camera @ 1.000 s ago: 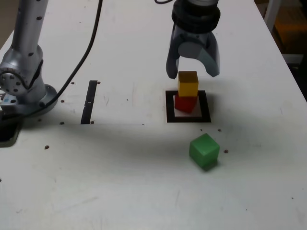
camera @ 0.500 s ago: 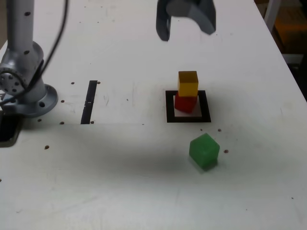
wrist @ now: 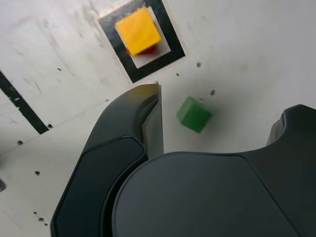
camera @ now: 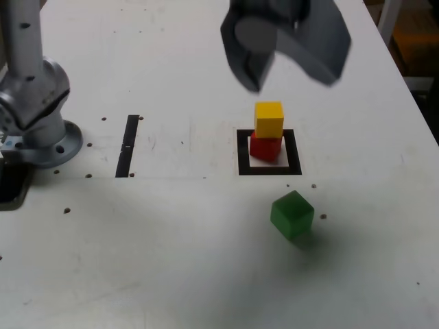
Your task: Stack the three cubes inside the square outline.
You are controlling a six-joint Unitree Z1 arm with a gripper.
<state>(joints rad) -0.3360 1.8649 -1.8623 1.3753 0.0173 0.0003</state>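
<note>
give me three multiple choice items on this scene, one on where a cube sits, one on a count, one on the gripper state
1. Where is the small matte yellow cube?
A. on the red cube, inside the thick black square outline
B. on the bare table beside the thin strip
C. between the jaws

2. How many cubes lie outside the outline?
A. none
B. one
C. two

3. How is the grey gripper?
A. shut on the green cube
B. shut, empty
C. open, empty

Key: 1 A, the exterior view shows yellow atop red within the frame. 2 B, only the green cube sits on the white table. 3 C, the jaws stand apart above the stack with nothing between them.
</note>
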